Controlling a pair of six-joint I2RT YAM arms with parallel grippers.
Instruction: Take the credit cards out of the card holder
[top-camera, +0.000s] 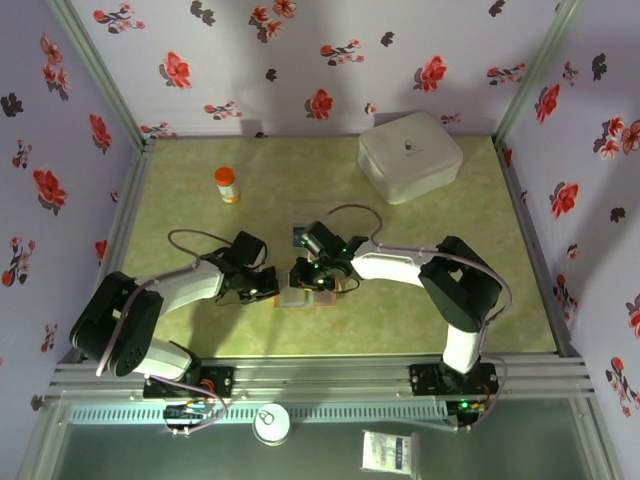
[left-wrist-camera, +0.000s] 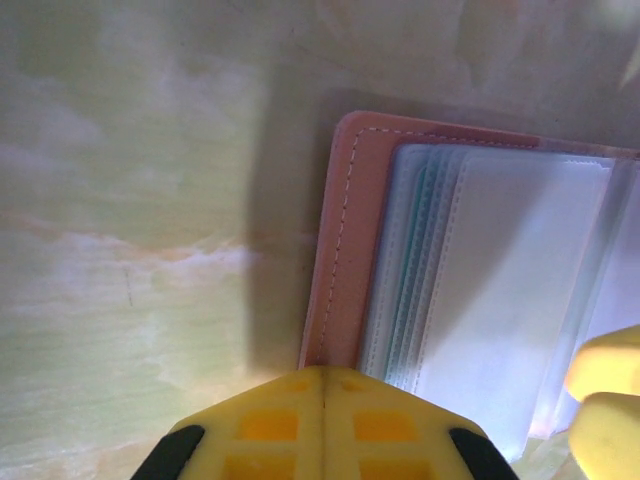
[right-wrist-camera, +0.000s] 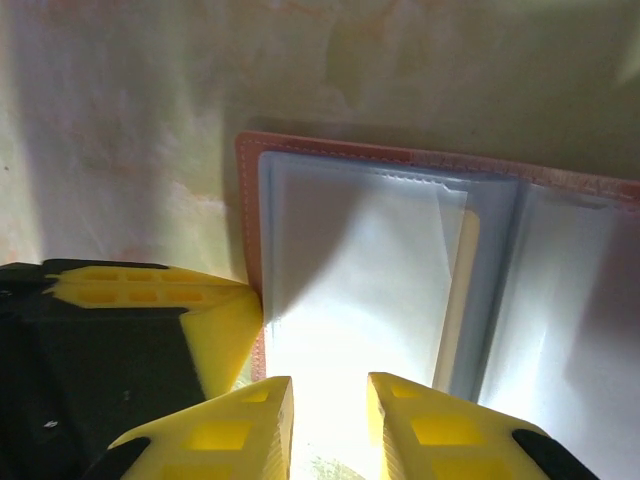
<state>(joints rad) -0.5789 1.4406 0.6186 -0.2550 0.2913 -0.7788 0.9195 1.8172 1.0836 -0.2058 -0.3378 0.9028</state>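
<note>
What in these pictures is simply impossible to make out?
- Top view: the card holder is mostly covered by the left gripper and right gripper, and is too small for detail.
- Left wrist view: the card holder runs off the right edge, and the sleeves' teal edges blur together.
- Right wrist view: glare whitens the sleeve by the right gripper, hiding all but the tan edge of the card inside.
- Top view: a small dark thing behind the grippers is too small to name.
</note>
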